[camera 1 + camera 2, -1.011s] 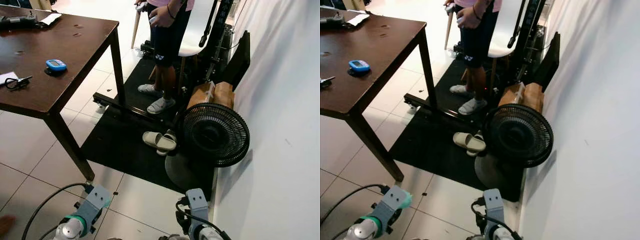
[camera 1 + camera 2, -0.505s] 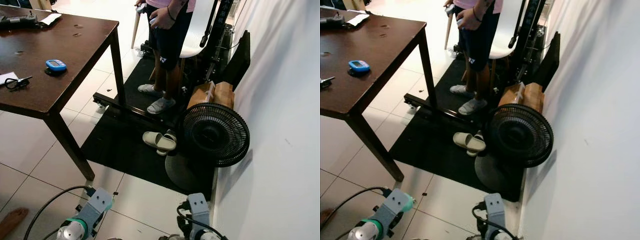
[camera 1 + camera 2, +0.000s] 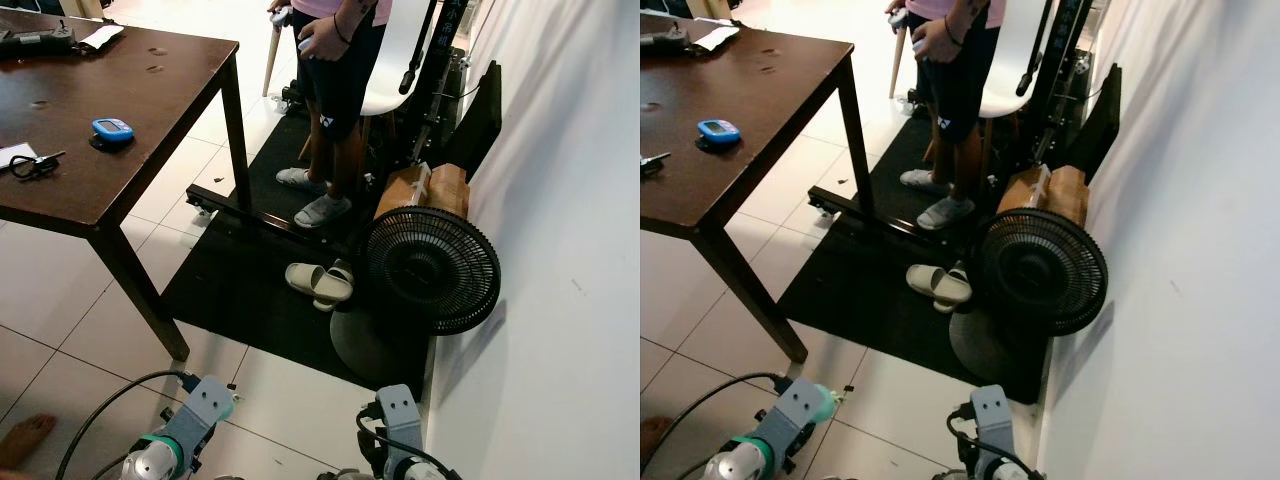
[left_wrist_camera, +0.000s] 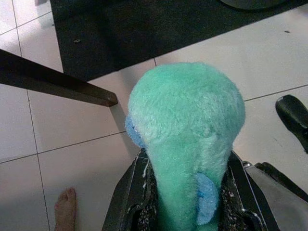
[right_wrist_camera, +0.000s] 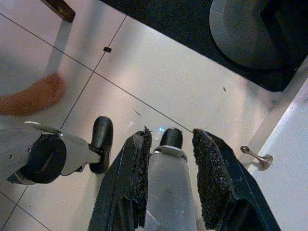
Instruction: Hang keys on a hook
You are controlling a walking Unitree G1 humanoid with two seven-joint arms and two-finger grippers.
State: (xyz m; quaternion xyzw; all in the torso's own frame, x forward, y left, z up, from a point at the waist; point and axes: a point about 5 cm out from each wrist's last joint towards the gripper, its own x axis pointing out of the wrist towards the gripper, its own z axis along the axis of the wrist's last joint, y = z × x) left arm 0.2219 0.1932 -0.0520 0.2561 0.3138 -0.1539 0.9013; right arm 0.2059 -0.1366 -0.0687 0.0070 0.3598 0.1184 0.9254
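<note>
A small coiled black cord [image 3: 35,163] lies on the dark wooden table [image 3: 150,110] at the far left, beside a white slip of paper. My left gripper [image 4: 187,183] hangs low over the floor tiles, holding the keys by their plush fob. It is shut on a fuzzy green plush thing with blue patches [image 4: 185,110]. My right gripper [image 5: 172,137] is open near the floor by the white wall, its rough pads [image 5: 208,178] apart with nothing held between them.
A blue device [image 3: 112,129] also sits on the table. A person [image 3: 335,70] stands on the black mat [image 3: 250,290] behind it, near slippers [image 3: 318,282] and a floor fan [image 3: 430,268]. A bare foot [image 3: 22,440] is at my lower left. The white wall [image 3: 560,250] runs along my right.
Both arms have barely moved in the eye views. The bare foot at the lower left has come further into view.
</note>
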